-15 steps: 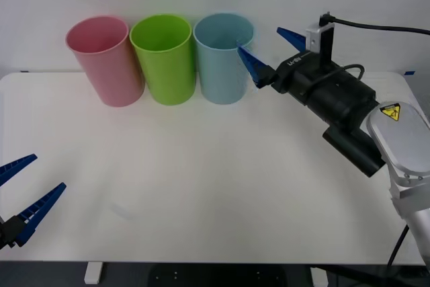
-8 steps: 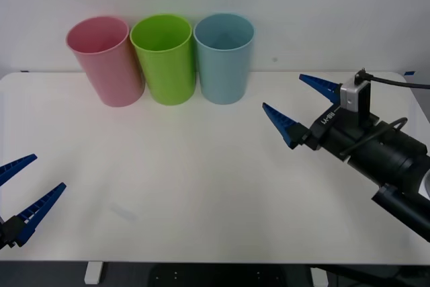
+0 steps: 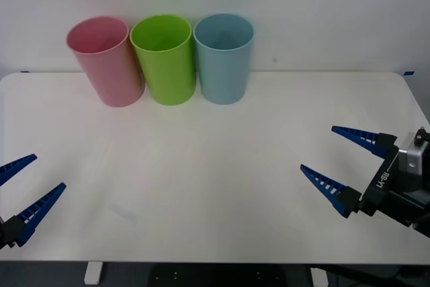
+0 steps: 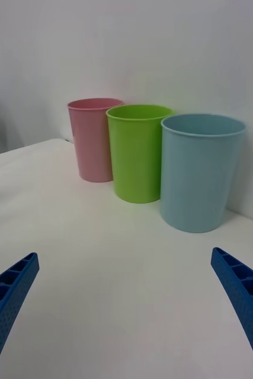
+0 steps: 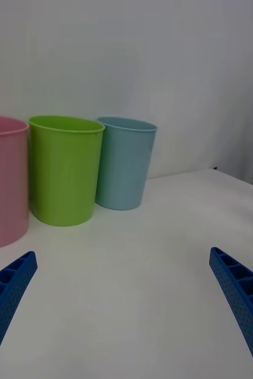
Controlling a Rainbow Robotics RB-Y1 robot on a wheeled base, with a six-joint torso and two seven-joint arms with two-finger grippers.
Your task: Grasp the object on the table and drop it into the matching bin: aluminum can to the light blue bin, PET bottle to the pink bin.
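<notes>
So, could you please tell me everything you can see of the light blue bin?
The light blue bin is a tall cup of smooth, plastic-looking material with a round open rim, tapering toward its base. It stands upright at the back of the white table, last in a row beside the lime green bin, very close or touching. No pincer is near it.

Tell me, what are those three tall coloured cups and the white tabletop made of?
The pink bin, lime green bin and light blue bin look like moulded plastic: uniform colour, thin rims, a soft matte sheen. The table is a smooth matte white board, probably laminate, though its core cannot be told.
</notes>
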